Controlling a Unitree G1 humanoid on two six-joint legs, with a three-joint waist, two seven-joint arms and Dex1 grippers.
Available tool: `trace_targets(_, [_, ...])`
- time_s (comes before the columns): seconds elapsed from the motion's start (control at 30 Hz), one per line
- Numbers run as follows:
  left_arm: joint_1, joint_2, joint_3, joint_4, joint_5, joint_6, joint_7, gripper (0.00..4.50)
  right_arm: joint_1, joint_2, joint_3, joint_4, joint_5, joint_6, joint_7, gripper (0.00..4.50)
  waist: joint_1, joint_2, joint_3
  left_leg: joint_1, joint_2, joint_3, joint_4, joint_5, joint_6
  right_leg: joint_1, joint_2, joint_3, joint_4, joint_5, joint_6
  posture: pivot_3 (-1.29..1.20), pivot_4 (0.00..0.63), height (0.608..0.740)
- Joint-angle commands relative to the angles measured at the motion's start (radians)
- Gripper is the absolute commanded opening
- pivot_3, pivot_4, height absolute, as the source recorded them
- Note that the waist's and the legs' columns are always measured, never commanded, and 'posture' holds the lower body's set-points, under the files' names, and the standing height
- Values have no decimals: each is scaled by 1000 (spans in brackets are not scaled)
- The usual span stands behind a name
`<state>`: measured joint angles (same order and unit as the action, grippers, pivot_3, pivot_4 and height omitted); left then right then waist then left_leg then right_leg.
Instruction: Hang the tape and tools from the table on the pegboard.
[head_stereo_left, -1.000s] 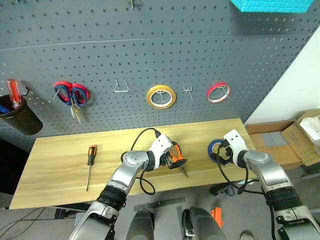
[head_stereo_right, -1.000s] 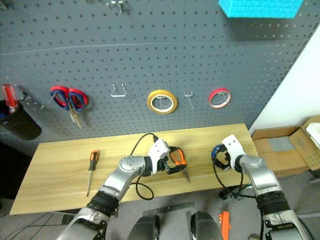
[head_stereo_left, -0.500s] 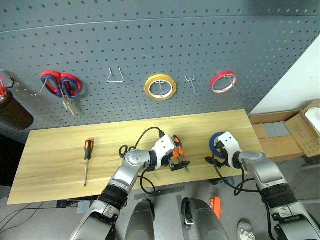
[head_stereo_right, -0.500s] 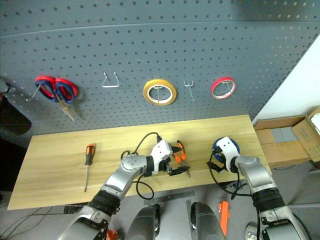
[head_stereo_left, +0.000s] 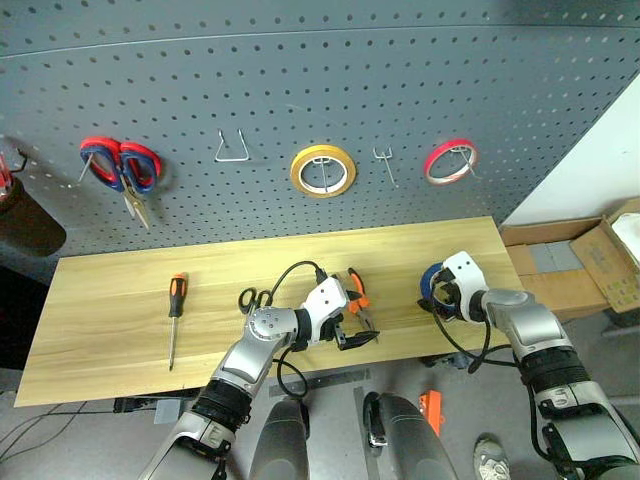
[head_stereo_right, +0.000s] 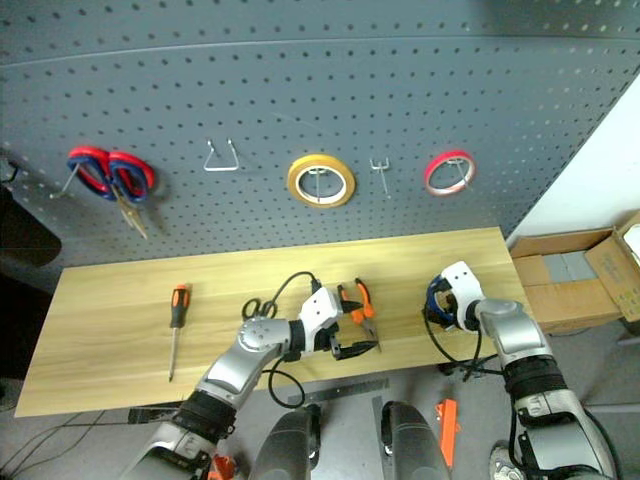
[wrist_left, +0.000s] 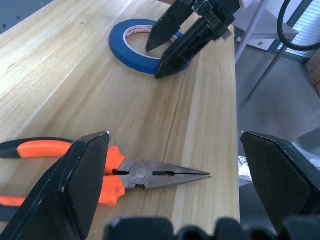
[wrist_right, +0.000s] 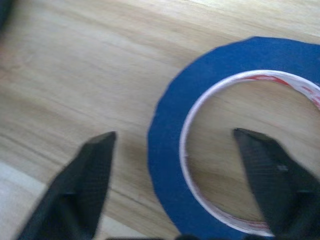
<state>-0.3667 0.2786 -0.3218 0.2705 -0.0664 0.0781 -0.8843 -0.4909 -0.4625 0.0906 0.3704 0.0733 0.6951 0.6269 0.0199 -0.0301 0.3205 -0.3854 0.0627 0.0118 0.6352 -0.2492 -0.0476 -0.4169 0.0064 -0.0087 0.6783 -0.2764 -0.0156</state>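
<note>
Table: the blue tape (head_stereo_left: 433, 281) lies flat toward the right end of the table (head_stereo_left: 110, 340), about midway front to back; bare planks stretch off to the left.
Right gripper (wrist_left: 165, 47): over the tape, straddling its near rim, one finger in the hole, one outside on the wood, and there's daylight between fingers and tape, nothing gripped.
Left gripper (wrist_left: 172, 200): spread wide, empty, just above the pliers (wrist_left: 125, 172), which lie flat near the front edge.
Other tools: screwdriver (head_stereo_left: 177, 312) well left, black scissors (head_stereo_left: 250, 299) beside the left arm.
Pegboard (head_stereo_left: 300, 80): empty hook between yellow roll (head_stereo_left: 322, 170) and red roll (head_stereo_left: 449, 161).
Left wrist view: shows the finger tips touching down at the tape's rim.
</note>
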Motion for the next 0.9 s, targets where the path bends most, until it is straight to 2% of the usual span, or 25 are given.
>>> trace_targets(0.03, [-11,-8,3,-31,-2,-18,-1,4500,23,13,-2,8,18,47,8,2171,0,0,0,0,0,0,0,0,0,0,0,0,0,0,0,88,358,740])
trace_targets(0.17, [-21,-11,6,-20,-3,-27,-1,4500,38,14,14,-18,13,44,19,774,0,0,0,-4,0,0,0,0,0,-3,-1,0,0,0,1,84,353,740])
trace_targets(0.2, [-22,-13,7,-20,-5,-29,0,4500,43,12,20,-27,10,39,22,475,0,0,0,-5,0,0,0,0,-1,-4,-1,0,0,0,1,84,352,740])
trace_targets(0.23, [-23,-14,9,-21,-5,-31,0,4500,48,12,24,-32,6,33,23,375,0,0,0,-6,0,0,0,0,-1,-4,-1,0,0,0,1,84,349,740])
trace_targets(0.33, [-15,-14,27,-46,-17,-27,12,4500,82,-6,44,-97,-13,0,22,375,0,0,0,-6,0,-1,0,0,-1,-5,-1,-1,0,0,1,80,337,740])
trace_targets(0.43, [54,8,100,-171,-90,42,34,4500,232,-94,124,-372,-105,-136,10,375,3,1,0,-9,0,-2,0,0,-2,-7,-1,-2,0,-1,2,75,320,740])
trace_targets(0.5, [92,18,130,-242,-128,98,44,4500,290,-138,154,-480,-160,-222,-9,375,1,1,0,-13,0,-4,0,2,-8,-9,-1,-1,0,-3,5,73,314,740])
trace_targets(0.6, [167,33,209,-435,-257,255,75,4500,392,-189,159,-655,-244,-307,-62,375,-4,2,0,-15,0,-3,0,1,-15,-10,-2,1,-1,-3,6,64,299,740])
trace_targets(0.7, [233,91,301,-642,-429,456,95,4500,481,-226,148,-791,-341,-375,-125,375,-2,2,0,-15,-2,-5,3,1,-16,-9,-4,-1,0,-4,8,67,287,740])
trace_targets(0.8, [263,153,402,-760,-593,619,131,4500,517,-242,131,-853,-421,-431,-178,375,0,2,-1,-15,-2,-7,4,2,-19,-8,-4,-2,0,-4,8,72,272,740])
trace_targets(0.9, [271,233,581,-831,-822,784,205,4500,493,-245,108,-894,-512,-497,-246,375,-2,2,-1,-15,-2,-7,7,3,-19,-8,-4,-2,0,-4,8,72,258,740])
